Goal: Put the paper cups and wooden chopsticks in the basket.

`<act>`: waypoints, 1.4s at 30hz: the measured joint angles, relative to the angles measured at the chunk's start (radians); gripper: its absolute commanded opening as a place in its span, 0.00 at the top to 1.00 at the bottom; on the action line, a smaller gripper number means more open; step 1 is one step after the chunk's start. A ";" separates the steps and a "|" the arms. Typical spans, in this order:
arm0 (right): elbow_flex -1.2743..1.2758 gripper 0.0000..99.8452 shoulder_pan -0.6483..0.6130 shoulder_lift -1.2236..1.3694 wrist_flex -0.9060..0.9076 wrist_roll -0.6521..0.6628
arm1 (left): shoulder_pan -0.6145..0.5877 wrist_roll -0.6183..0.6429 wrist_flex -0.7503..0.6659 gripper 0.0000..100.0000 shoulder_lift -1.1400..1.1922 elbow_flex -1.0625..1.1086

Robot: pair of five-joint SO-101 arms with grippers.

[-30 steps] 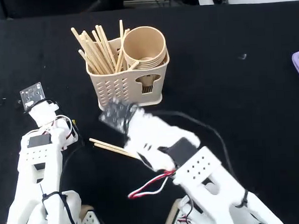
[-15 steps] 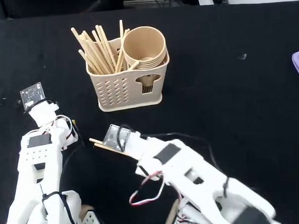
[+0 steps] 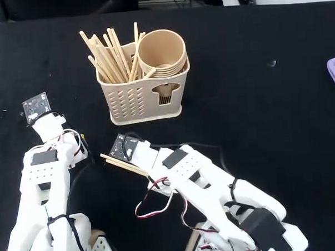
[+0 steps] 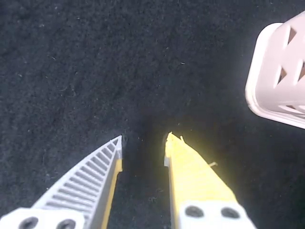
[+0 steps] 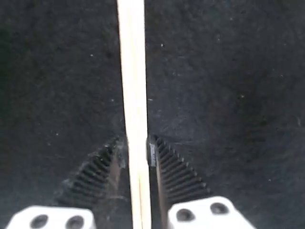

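Up close, the right wrist view has the right gripper with its jaws closed on the loose chopsticks, a pale, straight wooden pair. From above, their ends poke out from under that arm, at 6 o'clock from the basket that holds the paper cups. The left gripper has its jaws apart, gripping nothing. Bare black desk stretches toward 3 o'clock.

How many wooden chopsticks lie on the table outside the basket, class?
2. Both wooden chopsticks lie side by side on the black table in front of the basket, one end between the right gripper's fingers; the arm may hide more.
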 measured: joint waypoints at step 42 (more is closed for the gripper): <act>-0.258 0.99 0.083 -0.367 -0.936 -0.422 | 0.000 0.000 0.000 0.84 0.000 0.000</act>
